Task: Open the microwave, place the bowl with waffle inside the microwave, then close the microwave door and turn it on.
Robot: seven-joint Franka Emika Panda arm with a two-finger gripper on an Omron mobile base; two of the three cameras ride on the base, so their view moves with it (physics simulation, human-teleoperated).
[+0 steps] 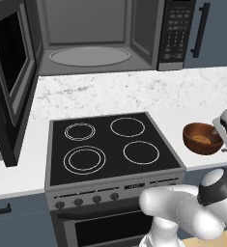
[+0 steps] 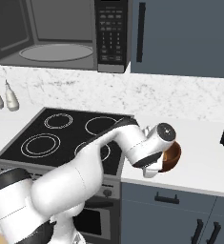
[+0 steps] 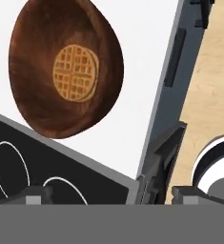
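While the waffle (image 3: 76,72) shows plainly inside the bowl (image 3: 42,57), the gripper (image 3: 111,195) is spread, empty.

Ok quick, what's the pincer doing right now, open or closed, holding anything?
Pincer: open and empty, its fingertips spread wide, beside the bowl with the waffle on the counter, not gripping it.
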